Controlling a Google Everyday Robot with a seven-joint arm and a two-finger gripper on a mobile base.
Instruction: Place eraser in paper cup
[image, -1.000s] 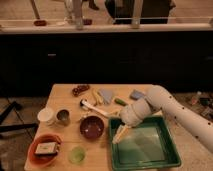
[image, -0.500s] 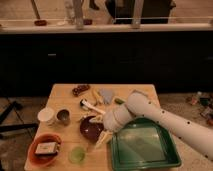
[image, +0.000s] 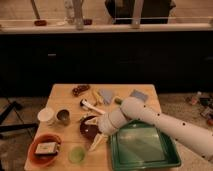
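The white arm (image: 165, 125) reaches in from the lower right, across the green tray (image: 145, 149). It bends down at the wrist, so the pincer (image: 95, 143) points down-left at the worktop (image: 65, 97), between the dark bowl (image: 86, 129) and the green cup (image: 76, 154). The pincer is wide open. The eraser (image: 46, 148) lies in the orange bowl (image: 33, 152). The paper cup (image: 46, 116) stands beside the metal cup (image: 63, 117).

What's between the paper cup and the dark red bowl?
The metal cup, in the camera view. The claw hovers beside the dark red bowl.
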